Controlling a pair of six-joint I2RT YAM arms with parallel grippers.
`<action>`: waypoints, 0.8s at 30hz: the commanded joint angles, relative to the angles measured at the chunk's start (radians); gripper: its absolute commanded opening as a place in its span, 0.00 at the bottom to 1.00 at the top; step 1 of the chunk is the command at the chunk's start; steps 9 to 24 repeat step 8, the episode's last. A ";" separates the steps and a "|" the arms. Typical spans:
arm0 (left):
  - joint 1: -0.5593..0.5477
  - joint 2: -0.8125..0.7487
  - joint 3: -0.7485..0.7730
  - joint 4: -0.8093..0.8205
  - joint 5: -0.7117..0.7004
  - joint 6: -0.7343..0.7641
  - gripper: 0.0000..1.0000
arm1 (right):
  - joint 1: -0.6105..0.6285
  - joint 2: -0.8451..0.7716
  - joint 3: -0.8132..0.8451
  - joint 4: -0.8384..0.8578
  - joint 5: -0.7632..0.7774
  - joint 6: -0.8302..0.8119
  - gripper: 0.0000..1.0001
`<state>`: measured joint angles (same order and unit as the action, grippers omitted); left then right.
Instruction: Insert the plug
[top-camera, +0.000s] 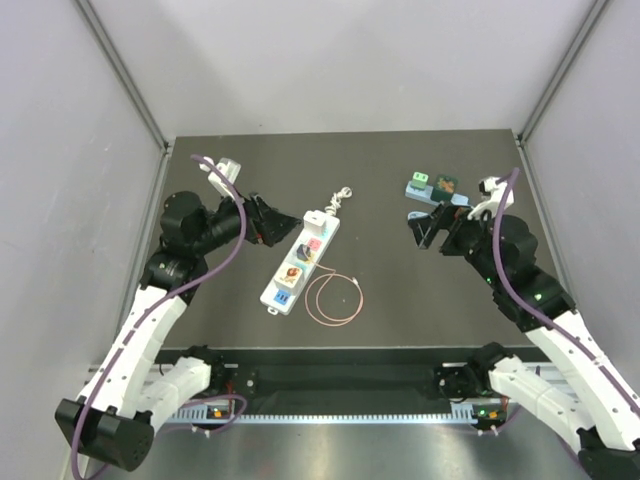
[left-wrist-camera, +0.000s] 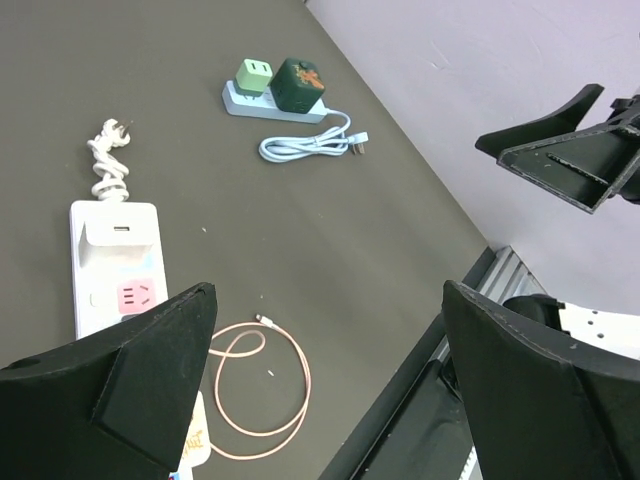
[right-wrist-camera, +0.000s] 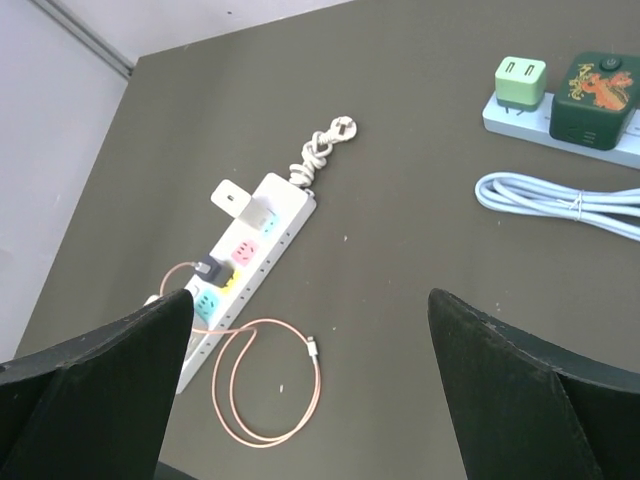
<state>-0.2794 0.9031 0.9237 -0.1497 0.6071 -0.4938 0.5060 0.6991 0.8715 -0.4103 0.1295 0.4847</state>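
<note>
A white power strip (top-camera: 300, 262) lies flat on the table, slanting from near-left to far-right, with cyan, pink and yellow socket faces. Its own white cord (top-camera: 343, 199) is bundled at the far end. A small black plug (right-wrist-camera: 210, 270) sits on the yellow socket. The plug's thin pink cable (right-wrist-camera: 319, 375) loops on the table just beside the strip.

Left gripper (top-camera: 283, 228) jaws spread wide, right gripper (top-camera: 420, 232) likewise agape, both angled inward, facing each other

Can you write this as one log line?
left gripper open | right gripper open | white strip untouched | pink cable coiled beside it
</note>
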 joint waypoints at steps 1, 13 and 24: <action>-0.001 -0.009 0.036 0.038 0.011 0.027 0.99 | 0.002 0.016 0.044 0.053 0.021 0.014 1.00; 0.000 -0.018 0.037 0.030 -0.036 0.060 0.99 | 0.002 0.071 0.044 0.067 0.012 0.011 1.00; 0.000 -0.018 0.037 0.030 -0.036 0.060 0.99 | 0.002 0.071 0.044 0.067 0.012 0.011 1.00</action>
